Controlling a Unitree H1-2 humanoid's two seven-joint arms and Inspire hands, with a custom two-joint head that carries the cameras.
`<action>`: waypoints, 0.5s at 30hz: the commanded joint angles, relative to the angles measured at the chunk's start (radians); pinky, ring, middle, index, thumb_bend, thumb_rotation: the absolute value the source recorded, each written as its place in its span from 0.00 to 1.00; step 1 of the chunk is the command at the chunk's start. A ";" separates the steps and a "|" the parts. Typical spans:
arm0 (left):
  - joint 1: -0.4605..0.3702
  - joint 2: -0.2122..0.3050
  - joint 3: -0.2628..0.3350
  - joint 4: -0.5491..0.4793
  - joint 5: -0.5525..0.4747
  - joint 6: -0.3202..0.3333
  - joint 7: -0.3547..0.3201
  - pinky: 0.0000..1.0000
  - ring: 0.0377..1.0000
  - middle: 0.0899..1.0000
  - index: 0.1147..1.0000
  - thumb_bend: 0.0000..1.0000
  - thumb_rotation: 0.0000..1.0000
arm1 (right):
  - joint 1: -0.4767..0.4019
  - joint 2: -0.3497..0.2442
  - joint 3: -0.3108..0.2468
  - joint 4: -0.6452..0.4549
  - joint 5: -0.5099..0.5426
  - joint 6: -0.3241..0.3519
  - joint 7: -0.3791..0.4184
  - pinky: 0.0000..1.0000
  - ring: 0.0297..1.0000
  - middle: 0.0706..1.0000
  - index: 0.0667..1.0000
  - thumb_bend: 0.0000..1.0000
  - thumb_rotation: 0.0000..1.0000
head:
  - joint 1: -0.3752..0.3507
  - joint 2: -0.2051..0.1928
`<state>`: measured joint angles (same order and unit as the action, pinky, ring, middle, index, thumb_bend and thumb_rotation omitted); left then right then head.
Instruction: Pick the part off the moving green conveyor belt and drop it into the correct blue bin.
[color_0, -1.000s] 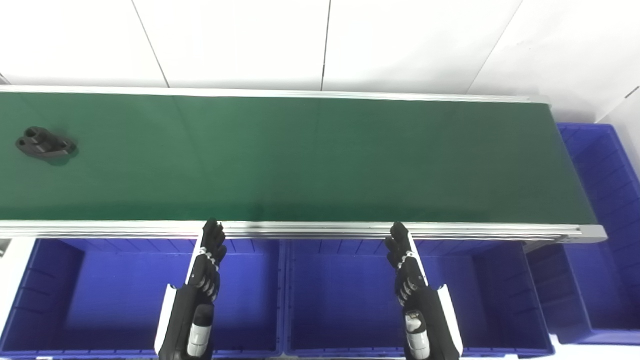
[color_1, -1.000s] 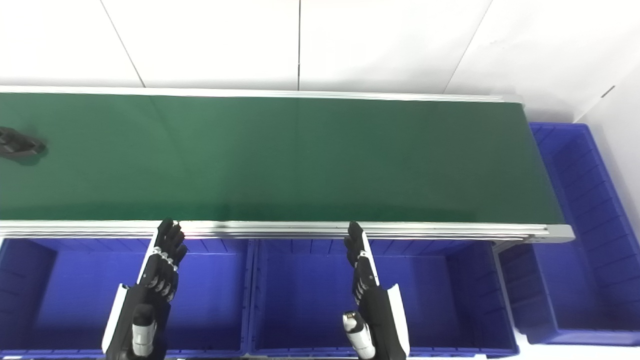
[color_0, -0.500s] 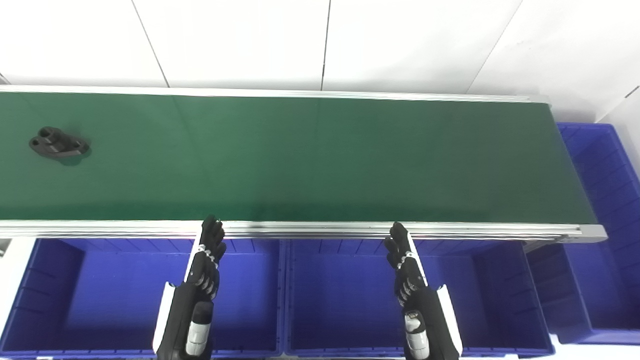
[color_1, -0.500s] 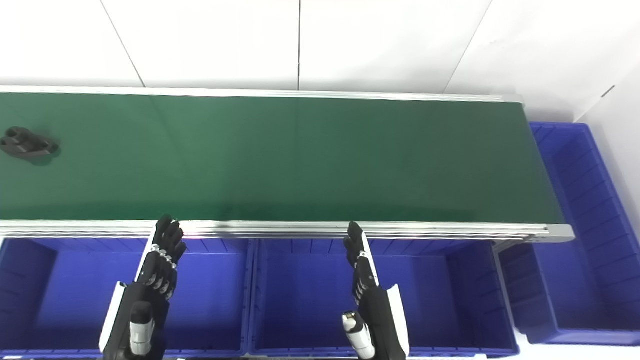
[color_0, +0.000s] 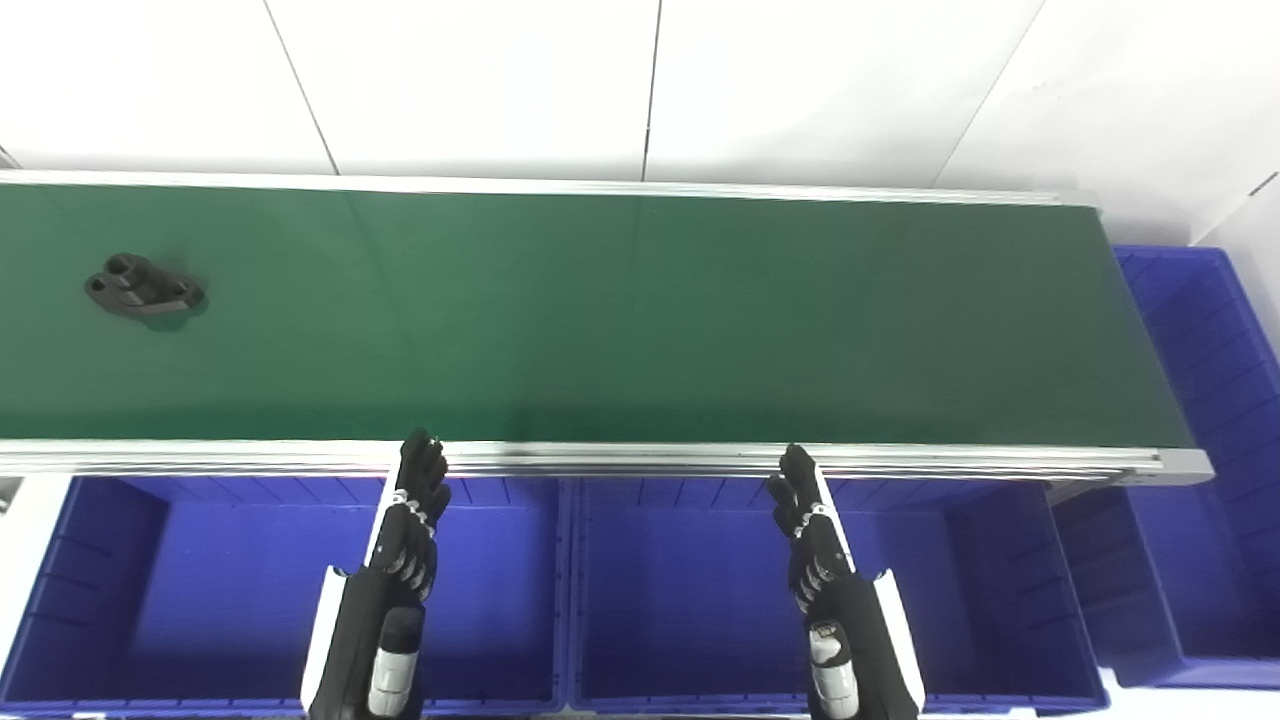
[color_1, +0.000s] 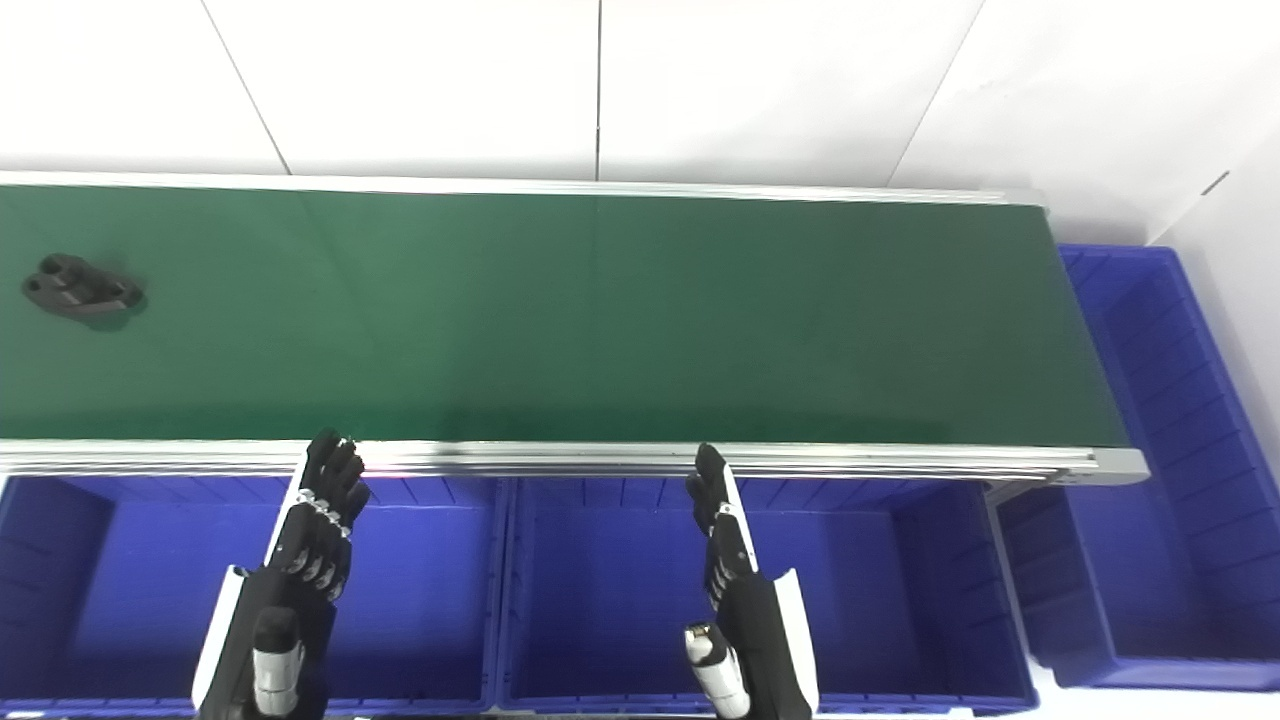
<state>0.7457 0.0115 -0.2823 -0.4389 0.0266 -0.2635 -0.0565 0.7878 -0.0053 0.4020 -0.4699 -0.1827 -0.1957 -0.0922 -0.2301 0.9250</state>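
My left hand (color_0: 407, 545) is all black, its slim segmented fingers (color_0: 424, 468) dotted with small silvery studs partway down. Behind the fingers I see a black forearm edged by a white shell plate, and a grey-white cylinder lying along its middle. My right hand (color_0: 815, 545) looks the same: black fingers (color_0: 795, 470), silver studs below them, white plate on the outer edge, pale cylinder further back

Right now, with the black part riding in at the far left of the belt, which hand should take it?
Left, probably. The black part lies on the belt's left end, nearer the left hand than the right hand. Both are open over the bins.
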 joint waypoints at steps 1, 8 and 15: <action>0.018 -0.003 -0.006 -0.035 0.000 -0.009 0.001 1.00 1.00 1.00 1.00 0.89 0.96 | 0.013 0.021 0.015 -0.016 0.000 -0.011 0.010 1.00 0.99 1.00 1.00 0.98 1.00 | 0.001 0.000; 0.019 -0.002 -0.007 -0.043 0.005 0.000 0.003 1.00 1.00 1.00 1.00 0.89 0.96 | 0.009 0.020 0.015 -0.013 -0.004 -0.013 0.011 1.00 0.99 1.00 1.00 0.97 1.00 | 0.001 -0.001; 0.020 -0.001 -0.006 -0.047 0.005 0.007 0.003 1.00 1.00 1.00 1.00 0.88 0.96 | 0.011 0.025 0.015 -0.011 -0.005 -0.011 0.008 1.00 0.99 1.00 1.00 0.98 1.00 | 0.000 -0.002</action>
<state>0.7477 0.0120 -0.2860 -0.4463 0.0265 -0.2457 -0.0565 0.7878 -0.0053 0.4020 -0.4696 -0.1829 -0.1957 -0.0915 -0.2301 0.9235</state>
